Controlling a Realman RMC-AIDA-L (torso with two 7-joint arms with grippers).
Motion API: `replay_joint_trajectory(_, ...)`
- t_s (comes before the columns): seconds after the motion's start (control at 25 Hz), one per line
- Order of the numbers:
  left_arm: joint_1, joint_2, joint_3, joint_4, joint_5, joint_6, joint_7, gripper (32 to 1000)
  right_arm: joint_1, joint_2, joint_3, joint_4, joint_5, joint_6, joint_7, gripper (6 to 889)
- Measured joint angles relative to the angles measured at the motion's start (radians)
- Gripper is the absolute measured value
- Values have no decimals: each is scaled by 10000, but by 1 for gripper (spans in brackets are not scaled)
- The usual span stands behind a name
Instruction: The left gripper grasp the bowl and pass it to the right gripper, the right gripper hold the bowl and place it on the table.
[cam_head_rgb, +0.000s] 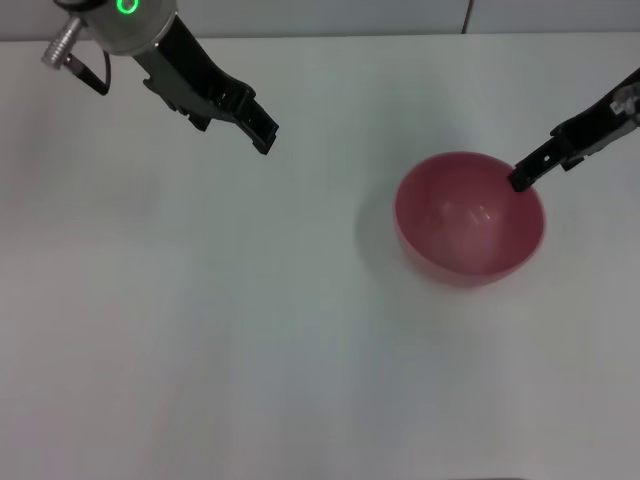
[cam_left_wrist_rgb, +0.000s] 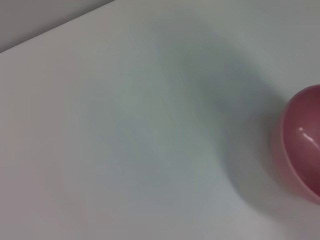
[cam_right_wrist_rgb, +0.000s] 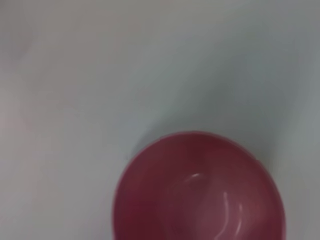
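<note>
Now your table carries the bowl at about 3 o'clock of centre, upright, with a shadow beside it. Your right gripper hovers over the rim at the bowl's 2 o'clock, wide open, so this looks like the placing step; next, lift clear. Your left gripper hangs at 11 o'clock, well apart, nearly closed and empty.

Bright, even light; wrist views softly blurred.

Pink bowl on white table
</note>
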Motion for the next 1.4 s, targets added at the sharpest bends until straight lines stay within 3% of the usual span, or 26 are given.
replay_joint_trajectory(0.24, 37, 3, -6, -1, 150, -91, -49, 865, 284, -76, 72, -128, 0, 609, -2, 869)
replay_joint_trajectory(0.6, 124, 3, -6, -105, 234, -89, -55, 865, 542, -382, 222, -150, -5, 614, 59, 869)
replay_joint_trajectory(1.4, 49, 3, -5, -228, 234, -57, -43, 865, 582, -347, 207, -60, -13, 404, 71, 869)
